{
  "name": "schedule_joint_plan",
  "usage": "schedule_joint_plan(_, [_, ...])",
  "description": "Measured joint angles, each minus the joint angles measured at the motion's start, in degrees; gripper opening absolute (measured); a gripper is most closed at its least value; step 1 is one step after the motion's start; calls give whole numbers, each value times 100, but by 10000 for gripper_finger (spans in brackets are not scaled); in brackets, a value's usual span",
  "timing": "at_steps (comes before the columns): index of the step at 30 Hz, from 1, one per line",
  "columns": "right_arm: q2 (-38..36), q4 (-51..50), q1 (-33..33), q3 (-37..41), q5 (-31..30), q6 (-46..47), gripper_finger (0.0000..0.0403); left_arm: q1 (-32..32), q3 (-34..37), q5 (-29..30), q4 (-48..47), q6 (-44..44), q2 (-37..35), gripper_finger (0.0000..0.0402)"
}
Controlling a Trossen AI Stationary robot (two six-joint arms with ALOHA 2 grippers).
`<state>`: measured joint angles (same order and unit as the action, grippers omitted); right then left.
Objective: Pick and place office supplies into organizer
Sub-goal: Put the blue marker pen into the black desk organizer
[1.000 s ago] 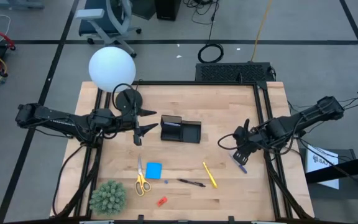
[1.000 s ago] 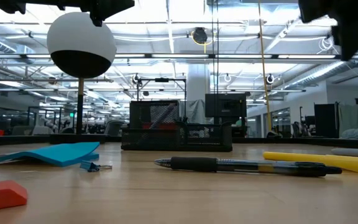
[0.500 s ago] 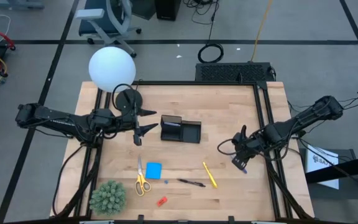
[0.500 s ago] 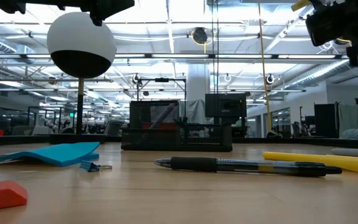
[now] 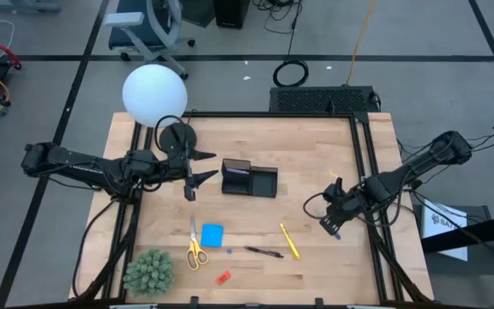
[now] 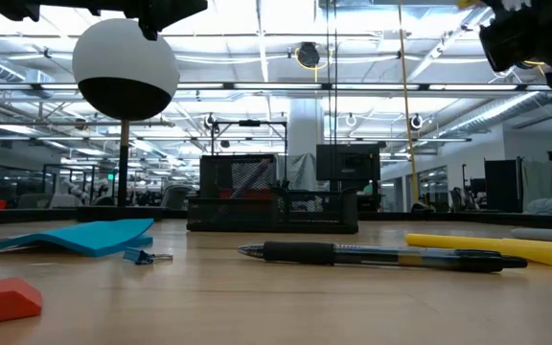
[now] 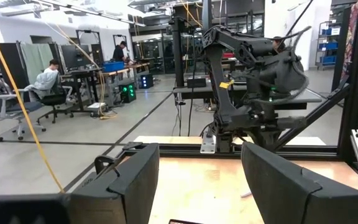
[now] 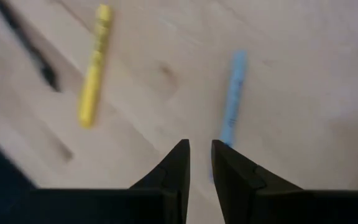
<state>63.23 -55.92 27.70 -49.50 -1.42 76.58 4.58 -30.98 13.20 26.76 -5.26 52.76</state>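
Observation:
The black organizer (image 5: 250, 178) stands mid-table. Toward the near edge lie the yellow-handled scissors (image 5: 195, 245), the blue note pad (image 5: 212, 234), the black pen (image 5: 264, 252), the yellow pen (image 5: 290, 241) and the red piece (image 5: 223, 277). The bluish pen (image 8: 234, 93) lies flat on the wood at the right. My right gripper (image 8: 199, 155) hovers well above its near end, fingers shut to a narrow slit, touching nothing. In the high view this gripper (image 5: 332, 221) covers most of that pen. My left gripper (image 5: 191, 180) waits open, left of the organizer.
A white globe lamp (image 5: 154, 94) with a round black base (image 5: 177, 136) stands at the far left corner. A green spiky plant (image 5: 149, 271) sits at the near left corner. A small binder clip (image 6: 147, 256) lies beside the note pad. Bare wood lies between the organizer and the right gripper.
My right gripper has moved a little toward the table's near edge and down, over the bluish pen, which it now mostly covers in the high view. The supplies and the left arm have stayed where they were.

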Motion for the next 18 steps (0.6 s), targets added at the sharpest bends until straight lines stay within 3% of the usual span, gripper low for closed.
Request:
schedule_joint_plan(5, [513, -525, 197, 0, 167, 292, 57, 0, 0, -1, 0, -3, 0, 234])
schedule_joint_plan(11, [1180, -224, 365, -18, 316, 373, 57, 0, 0, 32, 0, 2, 1, 234])
schedule_joint_plan(18, [1319, -18, 557, -37, 146, 512, 57, 0, 0, 32, -4, 20, 15, 234])
